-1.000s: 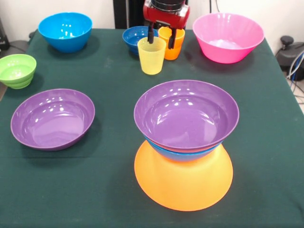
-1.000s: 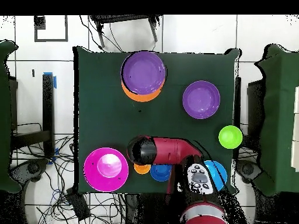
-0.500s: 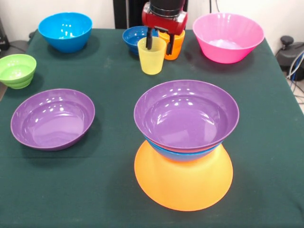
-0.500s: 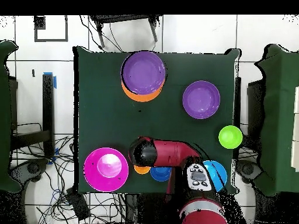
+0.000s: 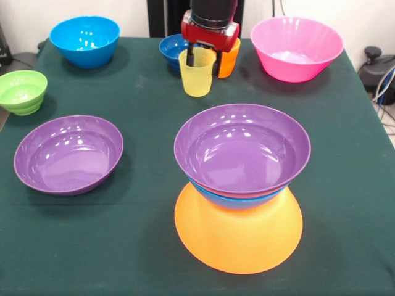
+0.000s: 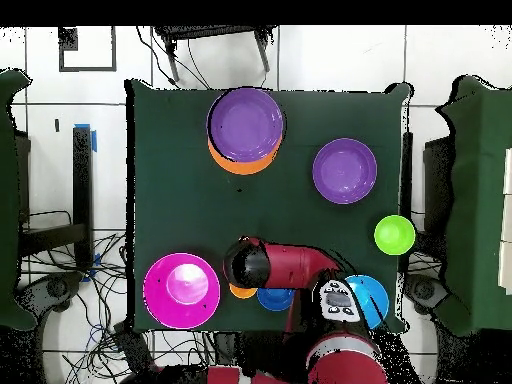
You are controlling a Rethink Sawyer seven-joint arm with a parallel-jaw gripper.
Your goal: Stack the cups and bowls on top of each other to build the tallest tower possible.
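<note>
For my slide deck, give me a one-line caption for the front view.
Sawyer's hand straddles the yellow cup's rim, behind a tower of purple and blue bowls on an upturned orange bowl.

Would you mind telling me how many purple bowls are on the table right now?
2. One purple bowl sits alone on the green cloth, upright; the other purple bowl tops the tower over a blue bowl and the upturned orange base. More could be nested unseen.

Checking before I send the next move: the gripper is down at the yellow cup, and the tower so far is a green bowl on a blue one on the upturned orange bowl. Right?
Not quite. In the front view the tower's top bowl is a purple bowl, not green; the green bowl sits alone at the table's edge. The rest holds: the gripper is at the yellow cup.
</note>
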